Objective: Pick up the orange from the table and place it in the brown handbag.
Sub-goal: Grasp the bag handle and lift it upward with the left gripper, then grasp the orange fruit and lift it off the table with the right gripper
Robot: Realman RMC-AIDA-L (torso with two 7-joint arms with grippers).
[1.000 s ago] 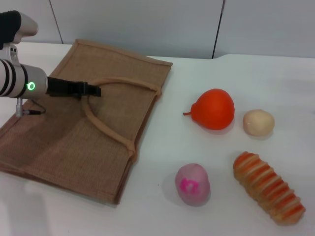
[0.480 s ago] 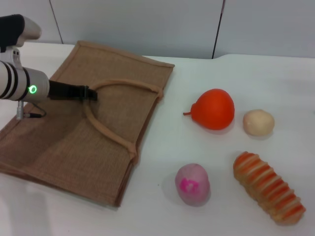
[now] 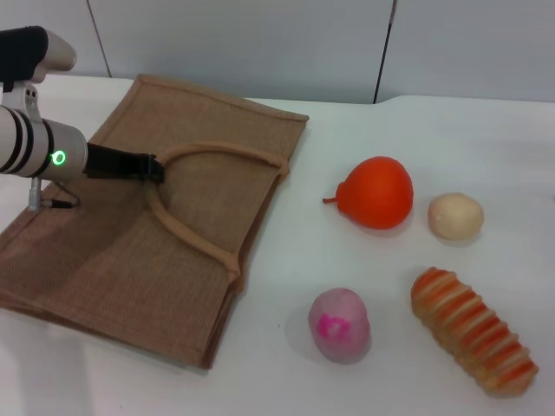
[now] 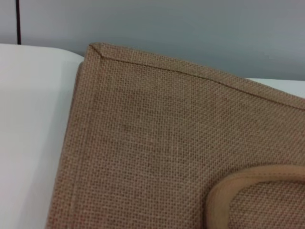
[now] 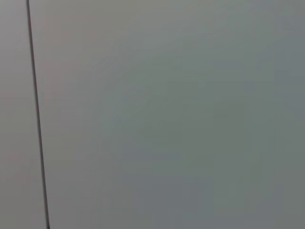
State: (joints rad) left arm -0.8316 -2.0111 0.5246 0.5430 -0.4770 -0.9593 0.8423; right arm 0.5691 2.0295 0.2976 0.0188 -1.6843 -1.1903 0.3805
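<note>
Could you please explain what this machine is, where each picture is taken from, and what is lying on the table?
This is a two-armed robot seen by three cameras: one on its head looking down, and one on each wrist. In the head view the left gripper sits at a loop handle of the brown handbag, which lies flat on the white table; it seems closed on the handle, though I cannot be sure. The left wrist camera shows that bag's burlap close up. The right wrist camera faces only a grey wall, so the right arm is out of sight. To the right lie the orange pear, a beige ball, a pink ball and a striped oblong. None of these is held.
</note>
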